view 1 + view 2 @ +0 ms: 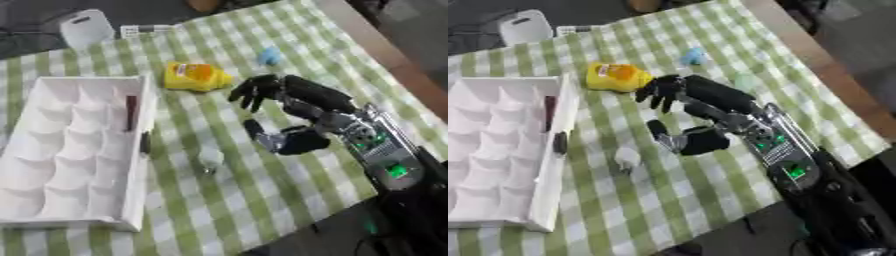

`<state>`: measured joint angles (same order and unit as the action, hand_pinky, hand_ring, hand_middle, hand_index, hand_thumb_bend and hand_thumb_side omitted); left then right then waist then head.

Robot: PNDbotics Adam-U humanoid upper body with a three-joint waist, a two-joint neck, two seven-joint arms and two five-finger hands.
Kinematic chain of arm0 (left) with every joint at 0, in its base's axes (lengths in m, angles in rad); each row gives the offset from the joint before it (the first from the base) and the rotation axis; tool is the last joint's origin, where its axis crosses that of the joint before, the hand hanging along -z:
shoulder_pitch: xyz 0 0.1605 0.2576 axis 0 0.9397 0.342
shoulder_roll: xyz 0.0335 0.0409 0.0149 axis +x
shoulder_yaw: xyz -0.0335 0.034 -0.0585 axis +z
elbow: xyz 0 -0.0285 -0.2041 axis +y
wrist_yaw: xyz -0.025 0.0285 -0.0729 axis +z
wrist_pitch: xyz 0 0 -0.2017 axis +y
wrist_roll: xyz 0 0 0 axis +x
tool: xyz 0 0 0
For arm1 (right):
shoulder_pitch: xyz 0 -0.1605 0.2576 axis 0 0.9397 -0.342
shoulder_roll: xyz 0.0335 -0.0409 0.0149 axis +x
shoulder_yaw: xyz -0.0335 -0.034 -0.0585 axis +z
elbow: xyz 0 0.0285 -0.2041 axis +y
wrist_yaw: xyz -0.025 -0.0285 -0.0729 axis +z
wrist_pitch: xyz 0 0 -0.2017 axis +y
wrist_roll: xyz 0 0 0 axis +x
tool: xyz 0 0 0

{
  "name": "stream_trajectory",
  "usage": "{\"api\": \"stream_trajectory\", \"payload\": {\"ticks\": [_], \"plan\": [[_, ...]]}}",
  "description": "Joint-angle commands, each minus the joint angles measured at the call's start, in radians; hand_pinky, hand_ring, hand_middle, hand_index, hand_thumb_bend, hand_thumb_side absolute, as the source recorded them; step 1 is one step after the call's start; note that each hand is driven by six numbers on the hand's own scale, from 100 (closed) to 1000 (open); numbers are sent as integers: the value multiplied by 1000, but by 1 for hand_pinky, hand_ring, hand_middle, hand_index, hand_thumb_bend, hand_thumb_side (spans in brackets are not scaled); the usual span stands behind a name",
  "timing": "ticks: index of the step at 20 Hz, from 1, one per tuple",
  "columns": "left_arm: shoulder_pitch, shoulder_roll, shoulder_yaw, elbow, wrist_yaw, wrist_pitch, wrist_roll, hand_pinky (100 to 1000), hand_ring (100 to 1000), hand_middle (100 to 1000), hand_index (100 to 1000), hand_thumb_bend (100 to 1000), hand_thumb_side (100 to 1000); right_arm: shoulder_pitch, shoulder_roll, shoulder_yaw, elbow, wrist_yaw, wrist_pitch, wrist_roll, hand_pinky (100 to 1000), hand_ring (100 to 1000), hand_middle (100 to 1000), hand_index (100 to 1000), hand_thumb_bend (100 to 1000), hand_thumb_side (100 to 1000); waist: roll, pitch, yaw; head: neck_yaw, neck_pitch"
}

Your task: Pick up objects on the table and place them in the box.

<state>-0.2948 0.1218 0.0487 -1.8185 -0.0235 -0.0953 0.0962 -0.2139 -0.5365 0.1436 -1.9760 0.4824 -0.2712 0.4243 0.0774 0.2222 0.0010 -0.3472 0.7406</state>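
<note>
The right hand (pixel 293 107), black with silver joints, hangs over the green and white checked cloth (pixel 262 190), fingers bent downward and thumb apart, holding nothing. Just beyond its fingertips lies a yellow squeeze bottle (pixel 196 76) with an orange label. A small whitish lump (pixel 627 158) lies near the thumb, between the hand and the white box (pixel 61 150) with rounded moulded hollows. A dark thin stick (pixel 131 112) lies in the box. A small pale blue piece (pixel 269 56) lies farther away.

The white box (pixel 500 165) runs off the left edge in the right eye view. A small pale object (pixel 626 158) on the tabletop (pixel 710 190) is too blurred to name, like the light blue one (pixel 269 55) farther back.
</note>
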Motion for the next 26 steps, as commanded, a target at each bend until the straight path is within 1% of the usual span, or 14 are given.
{"api": "stream_trajectory", "payload": {"ticks": [1, 6, 9, 14, 19, 21, 22, 23, 24, 26], "plan": [[-4, 12, -2, -12, 0, 1, -3, 743, 691, 965, 853, 206, 909, -29, -37, 22, -24, -5, 17, 14, 638, 714, 778, 930, 100, 338, -4, -37, 4, -8, -11], [-4, 11, -5, -11, 1, 1, -6, 742, 691, 965, 853, 204, 910, -73, -52, 59, -6, -12, 29, 42, 637, 706, 776, 924, 100, 339, -3, -40, 8, -5, -7], [-3, 10, -6, -10, 1, 1, -8, 742, 691, 965, 853, 204, 910, -96, -54, 68, 21, -13, 27, 48, 637, 704, 776, 923, 100, 347, -2, -41, 9, -5, -5], [-3, 11, -7, -9, 1, 1, -8, 742, 691, 966, 853, 203, 913, -112, -45, 85, 71, 2, 21, 60, 638, 702, 776, 922, 100, 413, -2, -39, 11, 2, 1], [-5, 11, -8, -10, 1, 1, -10, 743, 692, 966, 854, 201, 915, -118, -34, 114, 107, 50, -10, 87, 653, 708, 780, 922, 100, 494, -3, -35, 13, 1, 6], [-6, 11, -8, -10, 0, 2, -11, 743, 692, 966, 854, 201, 916, -118, -34, 124, 123, 79, -27, 101, 660, 711, 784, 922, 100, 508, -4, -34, 14, 0, 9], [-6, 11, -9, -10, 0, 2, -11, 743, 692, 967, 854, 200, 917, -118, -33, 128, 132, 95, -35, 108, 667, 715, 787, 923, 100, 546, -4, -34, 15, -1, 10], [-6, 11, -9, -10, 0, 2, -12, 743, 692, 967, 854, 200, 917, -118, -32, 131, 140, 110, -43, 112, 667, 715, 787, 923, 100, 546, -5, -33, 15, -1, 11], [-6, 11, -9, -10, 0, 3, -12, 743, 692, 967, 854, 200, 918, -117, -31, 133, 150, 125, -50, 115, 675, 719, 789, 922, 100, 573, -5, -33, 16, -2, 12], [-6, 10, -9, -10, 0, 3, -12, 743, 692, 967, 854, 199, 919, -115, -28, 136, 170, 158, -61, 116, 679, 721, 790, 921, 100, 591, -6, -32, 16, -2, 13]]}}
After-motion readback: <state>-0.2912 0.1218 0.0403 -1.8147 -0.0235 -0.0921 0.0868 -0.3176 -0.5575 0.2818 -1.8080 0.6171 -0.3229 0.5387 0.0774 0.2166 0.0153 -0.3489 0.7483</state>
